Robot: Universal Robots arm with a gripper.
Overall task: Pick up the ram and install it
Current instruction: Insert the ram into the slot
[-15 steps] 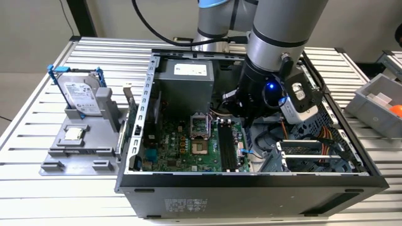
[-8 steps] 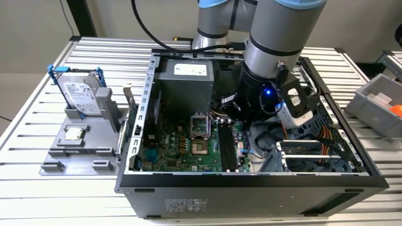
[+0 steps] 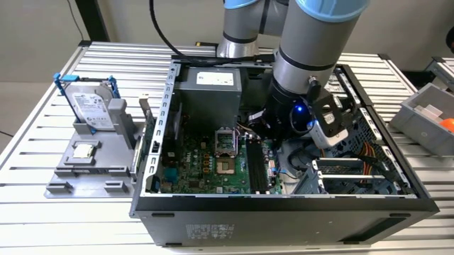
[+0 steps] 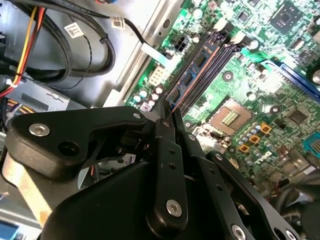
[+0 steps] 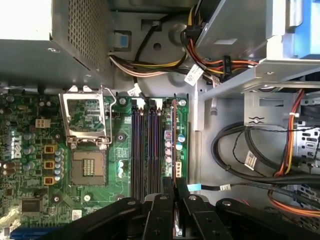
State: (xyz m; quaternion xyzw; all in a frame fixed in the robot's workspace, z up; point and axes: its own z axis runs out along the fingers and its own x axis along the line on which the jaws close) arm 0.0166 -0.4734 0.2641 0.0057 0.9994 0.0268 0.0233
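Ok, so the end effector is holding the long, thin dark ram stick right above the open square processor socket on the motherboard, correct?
Not quite. The end effector does hold the long, thin dark ram stick, but it is lined up along the parallel black memory slots, on their side away from the open square processor socket, not above the socket. The first wrist view shows this.

Open computer case on a slatted table

Motherboard and empty CPU socket lie beside the jaws; hard drive stands well apart.
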